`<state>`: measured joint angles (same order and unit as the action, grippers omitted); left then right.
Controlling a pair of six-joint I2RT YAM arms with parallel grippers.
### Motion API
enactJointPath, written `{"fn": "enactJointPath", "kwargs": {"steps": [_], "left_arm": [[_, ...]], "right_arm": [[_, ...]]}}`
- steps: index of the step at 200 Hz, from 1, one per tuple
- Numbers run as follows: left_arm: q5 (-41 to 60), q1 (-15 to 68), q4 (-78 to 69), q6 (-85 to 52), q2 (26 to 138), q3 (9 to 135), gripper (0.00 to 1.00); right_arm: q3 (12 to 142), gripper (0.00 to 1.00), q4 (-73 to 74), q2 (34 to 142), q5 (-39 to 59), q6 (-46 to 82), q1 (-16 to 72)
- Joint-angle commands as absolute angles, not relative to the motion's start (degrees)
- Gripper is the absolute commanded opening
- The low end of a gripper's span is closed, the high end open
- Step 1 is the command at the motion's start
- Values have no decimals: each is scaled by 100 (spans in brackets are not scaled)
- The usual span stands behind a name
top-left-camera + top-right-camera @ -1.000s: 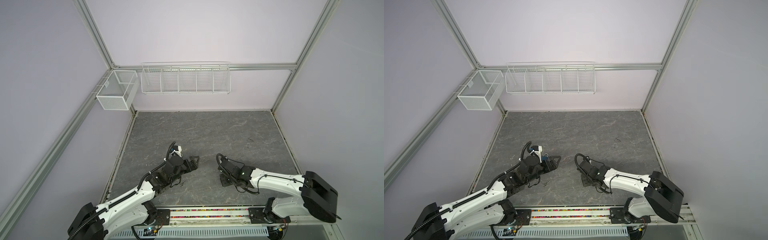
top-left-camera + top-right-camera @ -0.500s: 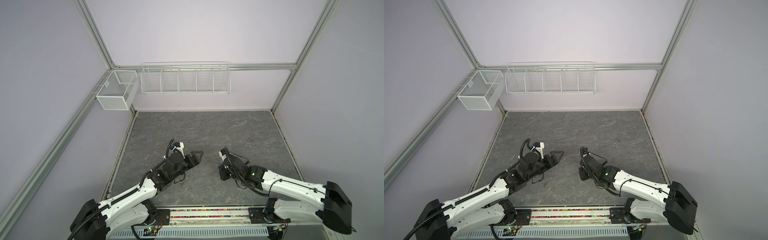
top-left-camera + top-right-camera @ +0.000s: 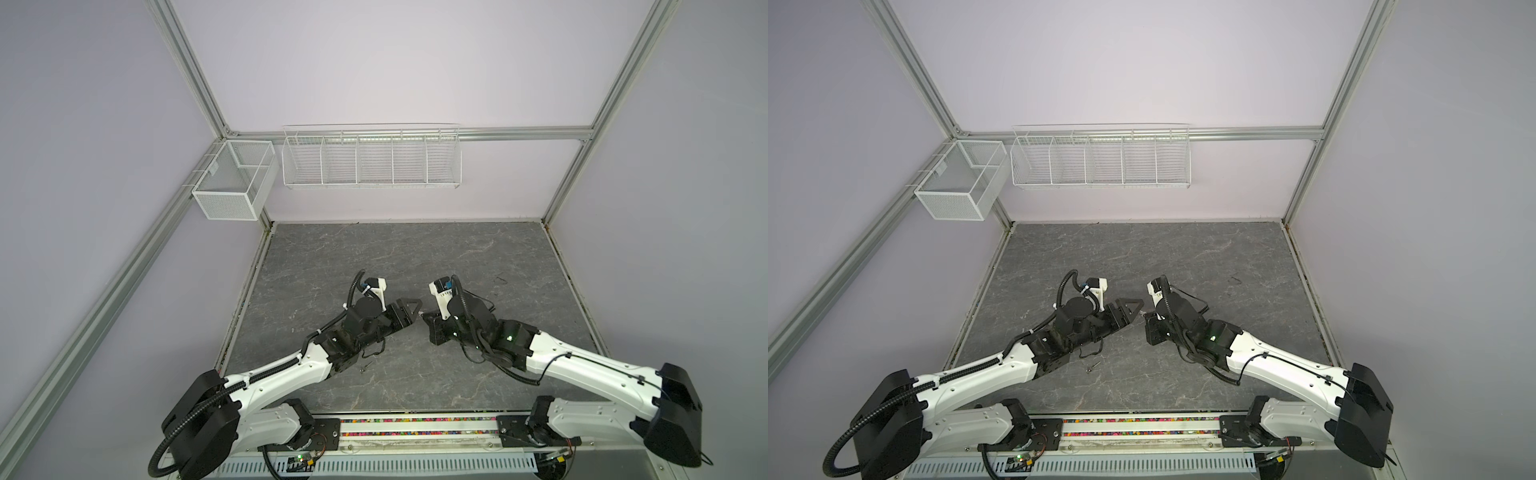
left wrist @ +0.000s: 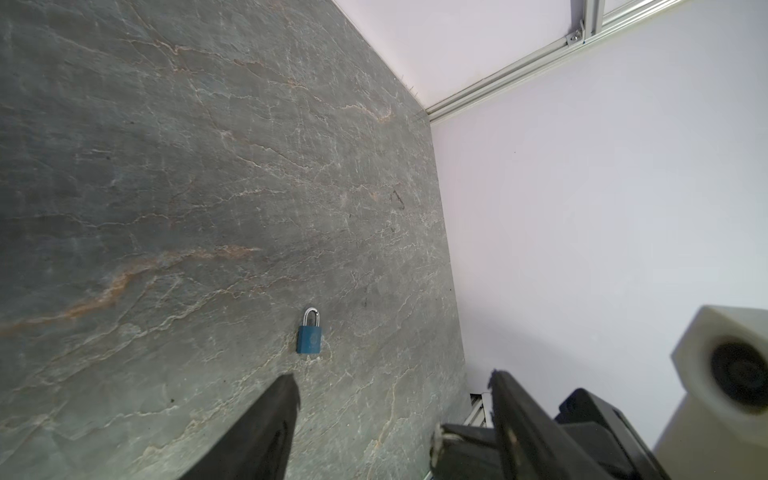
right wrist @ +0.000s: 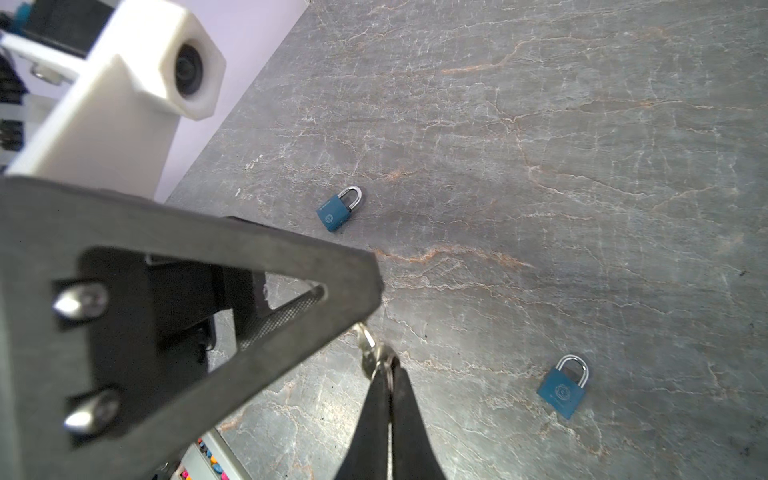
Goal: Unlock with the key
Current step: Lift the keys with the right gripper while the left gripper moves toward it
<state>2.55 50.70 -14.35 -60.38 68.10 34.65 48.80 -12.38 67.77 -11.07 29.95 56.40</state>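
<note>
right wrist: right gripper (image 5: 384, 368) clenched on key (image 5: 365, 338); left gripper (image 4: 394, 376) spread; tabletop (image 5: 582, 166) open beyond.

- The key (image 5: 367, 341): its head is buried between the pinching fingertips of the right gripper (image 5: 388, 369), and its tip is hidden behind a blurred finger (image 5: 270, 266) of the left gripper (image 4: 395, 378).
- The left gripper's fingers run off the picture's edge in both wrist views.
- A dark speck (image 3: 366, 365) on the table (image 3: 415, 257), in a top view, is too small to identify.

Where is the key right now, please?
The right wrist view shows the key pinched in the shut right hand, right beside a finger of the left hand.
</note>
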Motion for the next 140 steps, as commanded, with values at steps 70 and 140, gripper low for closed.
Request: {"fn": "enactJointPath", "kwargs": {"steps": [70,140], "left_arm": [[413,5099,-1933,-5867,7010,3660,42],[356,5105,-1784,-5861,7037,3661,25]], "right_arm": [[5001,6,-1078,7022,-852,3022,5670],[5177,6,-1068,7103,-984,3022,5663]]}}
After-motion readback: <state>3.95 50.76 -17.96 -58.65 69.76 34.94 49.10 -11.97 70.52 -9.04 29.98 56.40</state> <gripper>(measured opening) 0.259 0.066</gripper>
